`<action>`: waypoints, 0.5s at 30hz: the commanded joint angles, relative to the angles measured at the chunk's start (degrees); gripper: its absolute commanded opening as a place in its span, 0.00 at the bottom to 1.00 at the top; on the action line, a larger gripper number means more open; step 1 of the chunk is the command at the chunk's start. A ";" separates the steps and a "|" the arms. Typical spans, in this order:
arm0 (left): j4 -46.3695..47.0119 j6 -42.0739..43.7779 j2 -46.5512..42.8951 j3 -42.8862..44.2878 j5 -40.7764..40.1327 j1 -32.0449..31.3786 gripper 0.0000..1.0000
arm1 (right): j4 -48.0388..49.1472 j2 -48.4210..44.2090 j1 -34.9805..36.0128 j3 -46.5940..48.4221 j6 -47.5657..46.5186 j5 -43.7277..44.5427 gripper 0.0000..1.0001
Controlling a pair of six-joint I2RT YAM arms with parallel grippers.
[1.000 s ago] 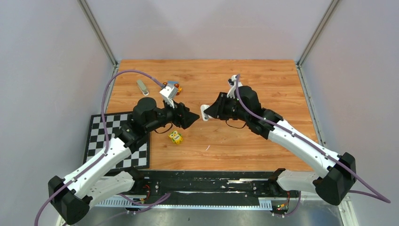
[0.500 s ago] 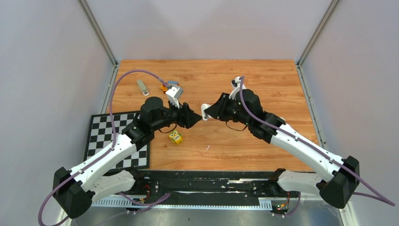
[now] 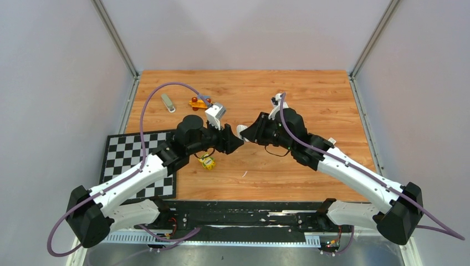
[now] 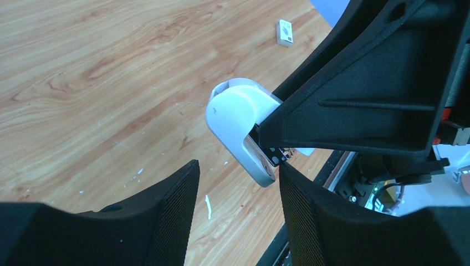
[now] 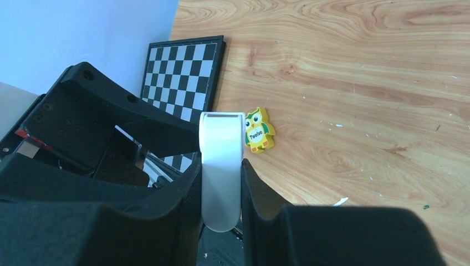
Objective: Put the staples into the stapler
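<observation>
Right wrist: my right claw (image 5: 220,178) pinches stapler (image 5: 221,144), frame centre; left claw (image 4: 237,173) spread. Risk: closing off-centre knocks it loose.

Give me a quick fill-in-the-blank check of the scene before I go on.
1. The right gripper holds the white ____.
2. The left gripper has its jaws ____, close to the end of the stapler.
3. The yellow toy is shaped like an ____.
4. The checkerboard lies partly under the ____ arm.
Missing words: stapler; open; owl; left.
</observation>
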 commanded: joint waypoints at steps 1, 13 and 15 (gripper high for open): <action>0.62 1.70 1.88 1.70 -3.02 -0.83 0.57 | 1.50 -1.04 1.08 -1.49 0.96 0.38 0.00; 2.73 4.75 4.03 0.45 -5.61 -0.89 0.29 | 0.54 -7.00 0.93 -6.81 -0.81 0.03 0.00; 4.45 5.72 3.76 -0.40 -5.86 -0.94 0.18 | 0.28 -8.11 0.68 -7.82 -1.12 -0.02 0.00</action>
